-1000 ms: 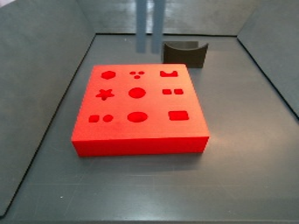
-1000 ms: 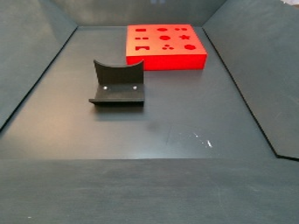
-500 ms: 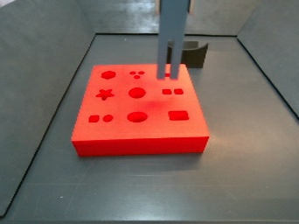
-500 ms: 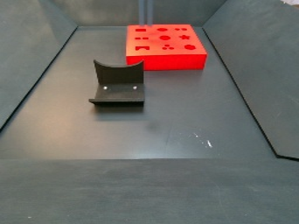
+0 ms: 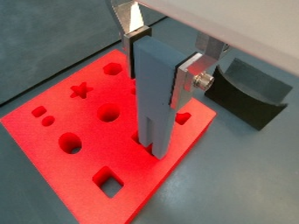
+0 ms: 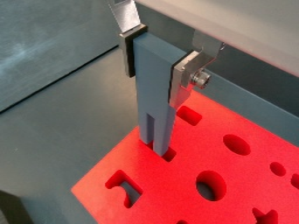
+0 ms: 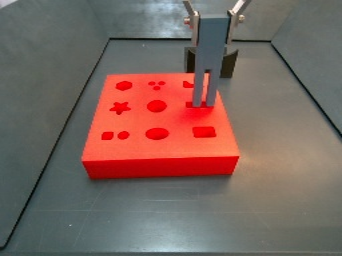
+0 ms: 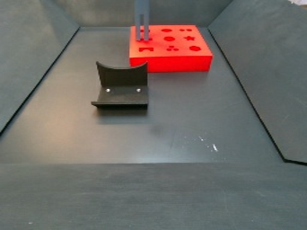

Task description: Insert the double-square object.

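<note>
1. The gripper (image 5: 162,54) clamps the grey double-square object (image 5: 156,105) near its top, upright over the red board (image 5: 70,166).
2. Its prongs meet the double-square slot (image 7: 199,104).
3. The piece looks rigid and light; a high grip suits it.

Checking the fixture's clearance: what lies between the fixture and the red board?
Only bare dark floor separates the fixture from the red board, in a side view. The gripper holds the double-square object over the board.
</note>
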Controlling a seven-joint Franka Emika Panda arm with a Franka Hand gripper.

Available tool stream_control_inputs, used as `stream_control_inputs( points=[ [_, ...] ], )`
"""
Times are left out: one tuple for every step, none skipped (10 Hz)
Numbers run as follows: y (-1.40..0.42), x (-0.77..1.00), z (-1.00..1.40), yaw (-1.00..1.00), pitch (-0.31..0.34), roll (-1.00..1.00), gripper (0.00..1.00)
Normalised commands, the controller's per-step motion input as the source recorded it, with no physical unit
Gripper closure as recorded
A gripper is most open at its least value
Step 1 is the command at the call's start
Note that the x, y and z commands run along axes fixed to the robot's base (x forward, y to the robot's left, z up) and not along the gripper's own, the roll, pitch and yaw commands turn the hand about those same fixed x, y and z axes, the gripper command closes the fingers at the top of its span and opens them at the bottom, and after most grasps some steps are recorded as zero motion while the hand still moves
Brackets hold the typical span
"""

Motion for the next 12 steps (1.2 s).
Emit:
stream_control_inputs(
  points=[
    [-0.01,-0.26,-0.29,0.04,-0.03,0.1,1.0],
    [-0.06,-0.21,-0.22,0.09,-0.03,0.02,1.0],
    [-0.11,-0.09,-0.18,0.06,-0.034,0.0,1.0],
    [-0.14,0.0,-0.2,0.03,-0.011,0.0,1.0],
    [-0.19,0.08,-0.24,0.03,0.0,0.0,1.0],
    [-0.09,0.21,-0.35,0.03,0.0,0.0,1.0],
    [-0.03,0.13,-0.42,0.08,0.0,0.05,1.0],
    [0.0,0.09,-0.55,0.14,0.0,0.1,1.0],
    [-0.02,0.05,-0.63,0.15,-0.007,0.15,1.0],
    [-0.09,0.0,-0.39,0.0,-0.059,0.01,1.0],
    [0.03,0.0,0.0,0.0,0.0,-0.05,1.0],
    [0.0,0.0,0.0,0.0,0.0,0.0,1.0]
  ],
)
